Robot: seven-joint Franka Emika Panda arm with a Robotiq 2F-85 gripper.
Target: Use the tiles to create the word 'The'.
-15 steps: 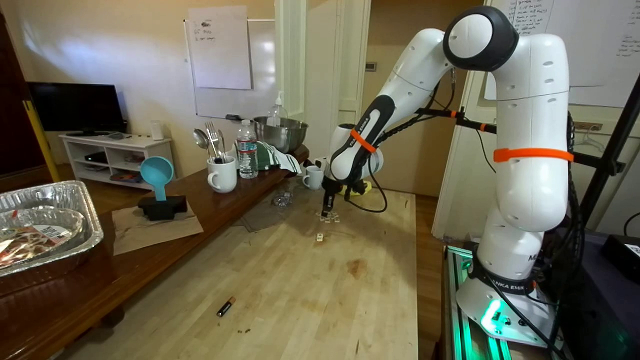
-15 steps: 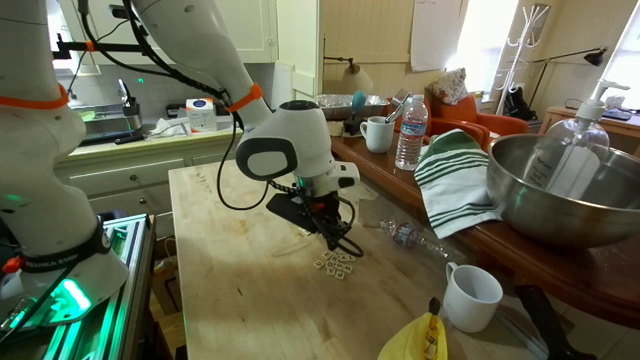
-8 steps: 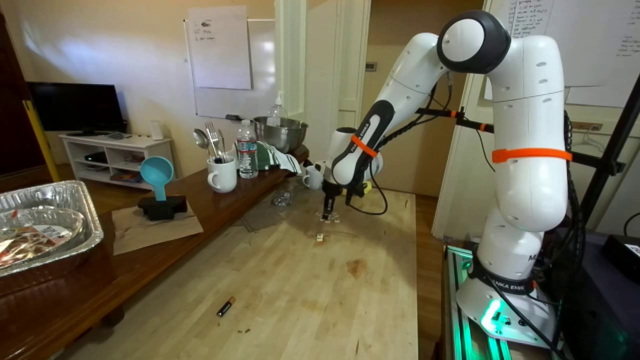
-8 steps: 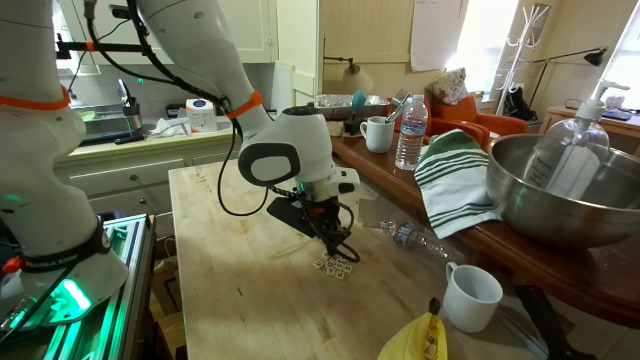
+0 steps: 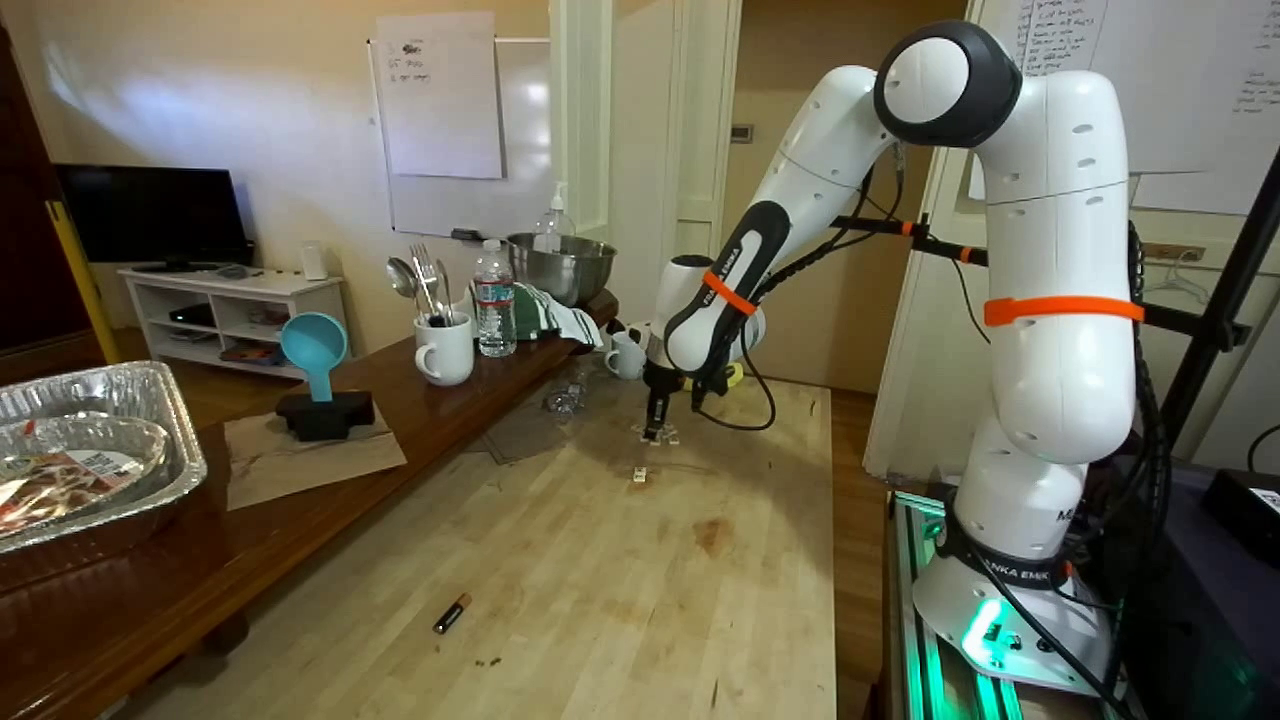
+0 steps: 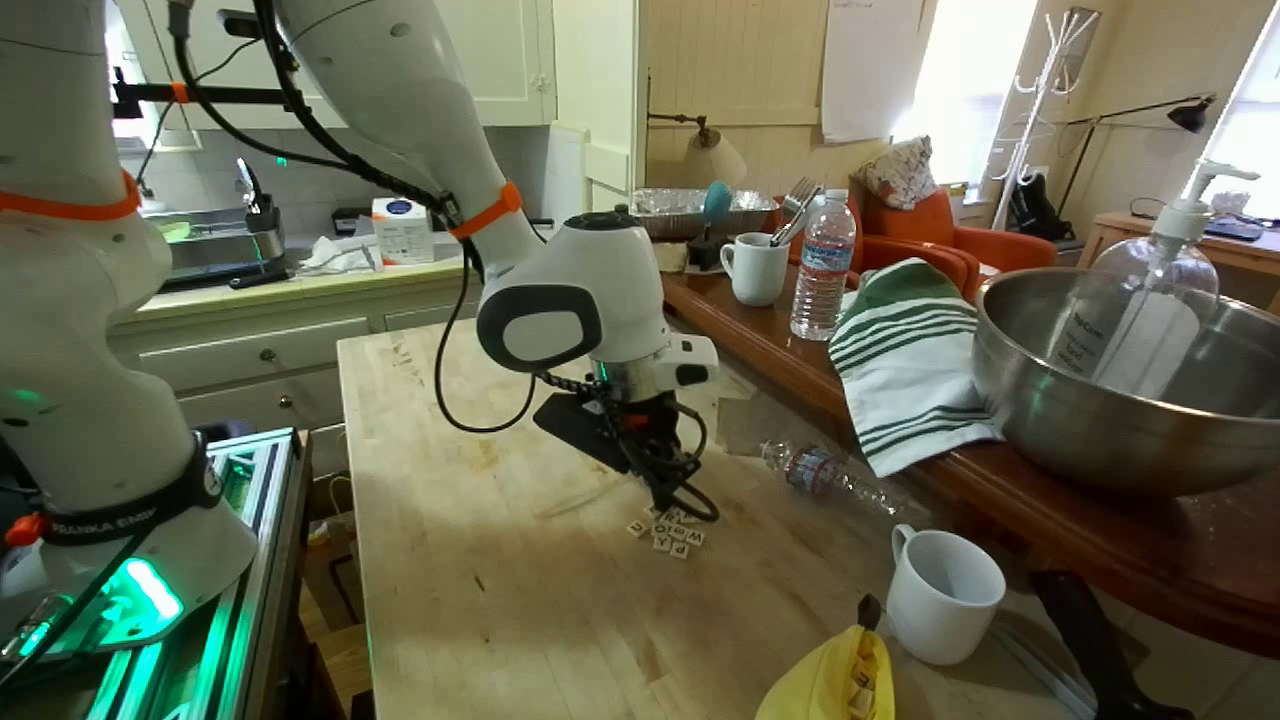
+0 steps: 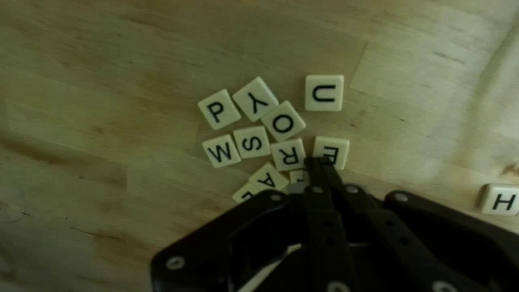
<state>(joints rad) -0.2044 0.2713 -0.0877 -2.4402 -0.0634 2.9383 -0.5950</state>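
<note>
Small cream letter tiles lie in a loose cluster on the wooden table; the cluster shows in both exterior views. The wrist view shows tiles P, Y, U, O, W, S, R and A, plus some partly hidden. The H tile lies apart at the right edge. My gripper is shut, with nothing visible between its fingertips. The fingertips are low over the cluster and cover part of the E tile, beside R. Contact cannot be told.
A separate tile spot lies nearer that camera. A battery lies on the table. A yellow pouch-like object, a white mug and a clear bottle stand or lie near the cluster. A raised wooden ledge borders the table.
Over the last second my gripper has come down slightly toward the tile cluster. Between half a second ago and now it has hardly moved. The visible tiles have not moved.
</note>
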